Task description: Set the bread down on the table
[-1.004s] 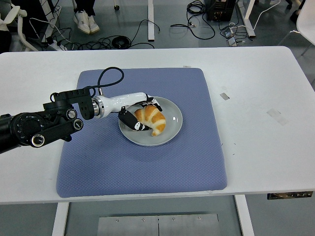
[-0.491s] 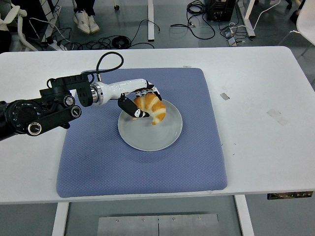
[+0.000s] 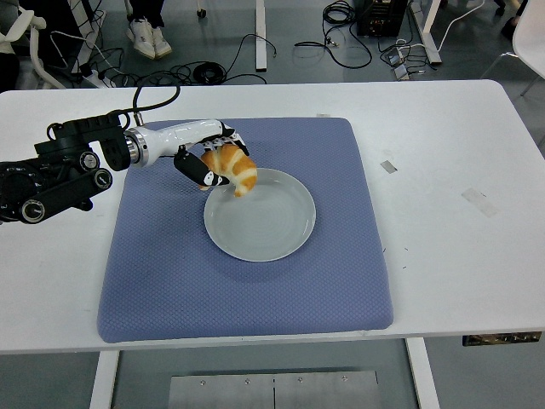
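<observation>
My left hand is shut on a golden croissant and holds it in the air over the upper left rim of the grey plate. The plate lies bare on the blue mat in the middle of the white table. The black left arm comes in from the left edge. The right arm is out of view.
Small tape marks lie on the table right of the mat. Cables and a person's shoes show on the floor beyond the table's far edge.
My left hand has lifted the croissant off the plate and carried it up and to the left. The plate now lies bare.
</observation>
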